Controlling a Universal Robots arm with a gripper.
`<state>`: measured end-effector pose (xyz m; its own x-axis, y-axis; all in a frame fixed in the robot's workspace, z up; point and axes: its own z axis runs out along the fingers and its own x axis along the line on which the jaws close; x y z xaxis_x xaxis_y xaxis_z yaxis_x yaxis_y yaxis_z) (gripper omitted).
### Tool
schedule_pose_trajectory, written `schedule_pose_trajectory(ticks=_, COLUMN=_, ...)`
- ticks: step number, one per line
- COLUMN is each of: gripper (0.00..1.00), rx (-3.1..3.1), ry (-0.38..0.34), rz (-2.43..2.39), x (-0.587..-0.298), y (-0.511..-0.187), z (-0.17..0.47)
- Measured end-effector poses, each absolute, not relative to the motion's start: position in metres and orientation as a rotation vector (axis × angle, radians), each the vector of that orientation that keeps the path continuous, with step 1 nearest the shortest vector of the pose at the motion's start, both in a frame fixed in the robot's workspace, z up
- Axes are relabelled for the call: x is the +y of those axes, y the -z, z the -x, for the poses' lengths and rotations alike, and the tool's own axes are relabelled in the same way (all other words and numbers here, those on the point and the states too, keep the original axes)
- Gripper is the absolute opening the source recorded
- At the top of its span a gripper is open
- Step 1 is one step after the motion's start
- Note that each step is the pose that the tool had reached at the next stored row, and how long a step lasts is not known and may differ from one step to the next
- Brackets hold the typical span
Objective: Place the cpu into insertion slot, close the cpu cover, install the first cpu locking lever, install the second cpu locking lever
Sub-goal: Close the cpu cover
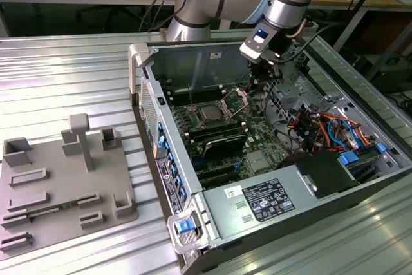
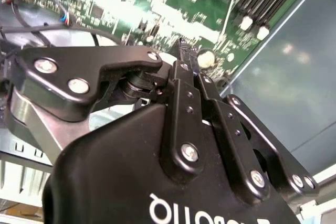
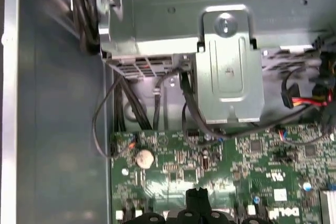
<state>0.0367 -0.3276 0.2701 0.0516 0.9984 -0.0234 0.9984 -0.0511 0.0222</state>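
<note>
The cpu (image 1: 209, 113) shows its silver top face and lies flat in the insertion slot (image 1: 198, 105) on the green board inside the open case. The cpu cover (image 1: 236, 100) stands raised on its hinge at the side of the slot toward the exterior view's right. My gripper (image 1: 259, 85) hangs just beyond the raised cover on that side, fingers pointing down at the board. In both wrist views the fingertips (image 2: 182, 52) (image 3: 197, 195) sit pressed together above the green board, with nothing seen between them. I cannot make out the locking levers.
Long black memory slots (image 1: 219, 138) lie in front of the socket. Coloured cables (image 1: 322, 123) and a power supply (image 1: 270, 201) fill the case toward the exterior view's right. A grey fixture tray (image 1: 64, 185) lies outside the case. A metal bracket (image 3: 226, 66) and coin battery (image 3: 144, 157) are near the fingers.
</note>
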Motion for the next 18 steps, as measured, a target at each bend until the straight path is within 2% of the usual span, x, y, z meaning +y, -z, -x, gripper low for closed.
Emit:
schedule_pose_trajectory(ticks=11, gripper=0.11, rx=2.153, ry=0.016, rz=-2.255, x=-0.326, y=-0.248, z=-0.041)
schedule_pose_trajectory(ticks=18, gripper=0.11, rx=2.157, ry=0.020, rz=-2.257, x=-0.326, y=-0.246, z=-0.041)
